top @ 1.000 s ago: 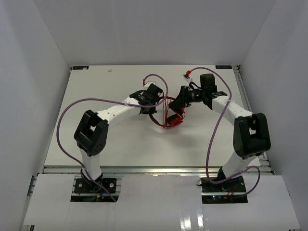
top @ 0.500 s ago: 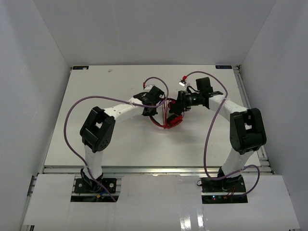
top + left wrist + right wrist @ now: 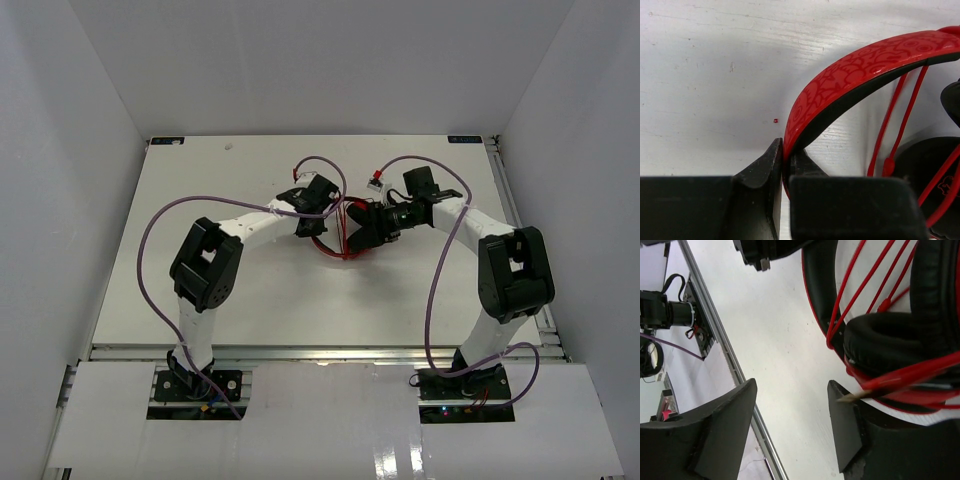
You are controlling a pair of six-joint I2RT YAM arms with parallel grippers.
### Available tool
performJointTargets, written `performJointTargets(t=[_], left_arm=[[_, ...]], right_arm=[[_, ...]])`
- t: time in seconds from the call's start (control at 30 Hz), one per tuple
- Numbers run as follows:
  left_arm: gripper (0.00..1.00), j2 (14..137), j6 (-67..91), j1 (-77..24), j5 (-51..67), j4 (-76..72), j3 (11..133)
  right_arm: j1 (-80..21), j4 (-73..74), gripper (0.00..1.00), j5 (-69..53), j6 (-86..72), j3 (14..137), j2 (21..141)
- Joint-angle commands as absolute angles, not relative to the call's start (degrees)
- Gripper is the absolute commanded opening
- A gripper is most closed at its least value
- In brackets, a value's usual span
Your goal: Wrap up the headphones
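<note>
Right claw (image 3: pixel 790 405) has opened; left claw (image 3: pixel 786 156) clamps headphones (image 3: pixel 850 75).

We see a white table (image 3: pixel 160 260) mid-frame, white walls (image 3: pixel 300 60) above and beside it, a metal rail (image 3: pixel 300 352) below.

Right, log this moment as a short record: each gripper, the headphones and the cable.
left gripper: shut on the headband of the headphones
right gripper: open, holding nothing, beside an ear pad
cable: red strands crossing the ear pad and the headband's arc
plug: next to the right gripper's finger, not gripped
position: headphones mid-table, between the two grippers
</note>
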State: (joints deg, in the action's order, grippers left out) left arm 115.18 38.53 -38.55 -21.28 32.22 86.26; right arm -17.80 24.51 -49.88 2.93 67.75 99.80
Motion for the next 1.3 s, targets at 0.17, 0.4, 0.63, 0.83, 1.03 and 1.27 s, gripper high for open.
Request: performJointTargets(t=[0.17, 0.4, 0.63, 0.83, 1.03, 1.27], left_arm=[[0.0, 113.39, 40.08, -38.14, -18.35, 30.32, 86.0], [0.24, 112.32, 39.64, -37.79, -17.25, 30.79, 84.34], [0.72, 111.58, 38.05, -36.96, -14.26, 30.91, 83.71], [0.94, 109.86, 35.68, -36.37, -11.3, 30.94, 85.08], [0.98, 101.51, 29.77, -36.12, -8.31, 28.26, 83.72], [0.98, 74.71, 23.13, -36.09, 3.46, 12.28, 60.5]], right_arm=[[-18.02, 32.27, 0.73, -47.94, 9.74, 72.74, 93.36], [-17.04, 33.63, 0.75, -51.16, 11.89, 73.95, 87.76], [-10.28, 34.29, 0.77, -57.36, 14.17, 72.99, 83.3], [-5.73, 37.16, 0.79, -60.08, 19.16, 70.47, 78.93], [-3.64, 38.67, 0.81, -51.03, 25.42, 65.59, 71.96], [-3.48, 31.42, 0.91, -29.42, 21.77, 56.34, 61.41]])
